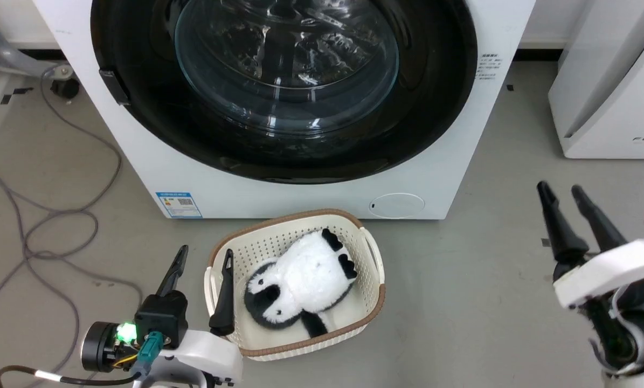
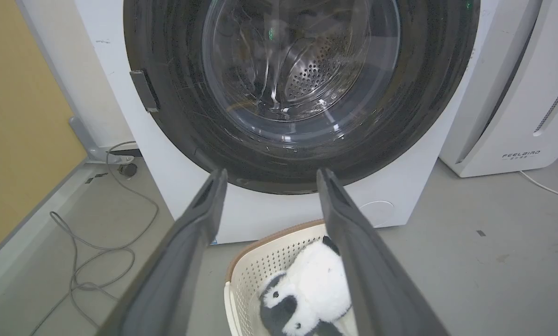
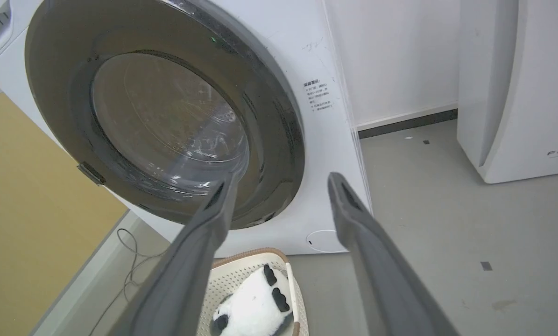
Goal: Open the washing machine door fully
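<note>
The washing machine door [image 1: 284, 91] is a big round black-rimmed disc with a bulging clear glass centre, lying flat against the white machine front, closed. A small dark handle tab [image 1: 114, 86] sits on its left rim. The same door [image 2: 302, 88] fills the top of the left wrist view and shows slanted as the door [image 3: 166, 116] in the right wrist view. My left gripper [image 1: 203, 257] is open at the lower left, beside the basket, well short of the door. My right gripper [image 1: 563, 193] is open at the lower right, above bare floor.
A cream basket [image 1: 373, 258] holding a black-and-white plush panda [image 1: 305, 280] stands on the floor right before the machine. Grey cables [image 1: 57, 226] loop on the floor at the left. A white appliance [image 1: 607, 86] stands at the right. A small round white flap [image 1: 396, 205] sits low on the machine.
</note>
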Robot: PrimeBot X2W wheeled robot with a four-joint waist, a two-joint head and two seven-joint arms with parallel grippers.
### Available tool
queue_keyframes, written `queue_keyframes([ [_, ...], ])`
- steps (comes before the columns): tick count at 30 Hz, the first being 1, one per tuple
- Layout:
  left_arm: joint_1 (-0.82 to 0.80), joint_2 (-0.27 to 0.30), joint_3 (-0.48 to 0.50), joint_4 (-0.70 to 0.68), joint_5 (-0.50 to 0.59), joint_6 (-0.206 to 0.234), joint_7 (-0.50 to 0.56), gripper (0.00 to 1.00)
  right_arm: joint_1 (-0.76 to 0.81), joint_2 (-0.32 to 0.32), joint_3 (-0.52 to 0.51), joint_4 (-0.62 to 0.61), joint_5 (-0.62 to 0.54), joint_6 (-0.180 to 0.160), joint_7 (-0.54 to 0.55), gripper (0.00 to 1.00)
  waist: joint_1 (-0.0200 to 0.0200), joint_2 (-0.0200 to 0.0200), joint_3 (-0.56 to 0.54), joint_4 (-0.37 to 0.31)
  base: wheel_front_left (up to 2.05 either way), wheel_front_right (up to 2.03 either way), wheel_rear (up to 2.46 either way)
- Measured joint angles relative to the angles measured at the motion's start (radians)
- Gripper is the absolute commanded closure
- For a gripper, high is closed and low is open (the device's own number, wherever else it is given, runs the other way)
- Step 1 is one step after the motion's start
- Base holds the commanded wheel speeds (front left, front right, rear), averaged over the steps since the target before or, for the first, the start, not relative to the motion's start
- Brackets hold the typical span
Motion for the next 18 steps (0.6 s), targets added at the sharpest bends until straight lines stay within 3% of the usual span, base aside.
queue_keyframes([
  [16, -0.023, 0.001, -0.027, 0.004, -0.002, -0.001, -0.03, 0.0, -0.226, -0.008, -0.117, 0.129, 0.154, 0.0, 0.127, 0.02, 0.0, 0.0, 0.069, 0.033, 0.0, 0.0, 0.0],
  [17, -0.024, 0.001, -0.03, 0.005, -0.004, -0.002, -0.034, 0.0, -0.242, -0.008, -0.124, 0.14, 0.16, 0.0, 0.133, 1.0, 0.0001, 0.0, 0.074, 0.036, 0.0, 0.0, 0.0],
  [18, -0.025, 0.001, -0.033, 0.006, -0.007, -0.001, -0.038, 0.0, -0.258, -0.008, -0.131, 0.151, 0.165, 0.0, 0.142, 1.0, 0.0, 0.0001, 0.078, 0.038, 0.0, 0.0, 0.0],
])
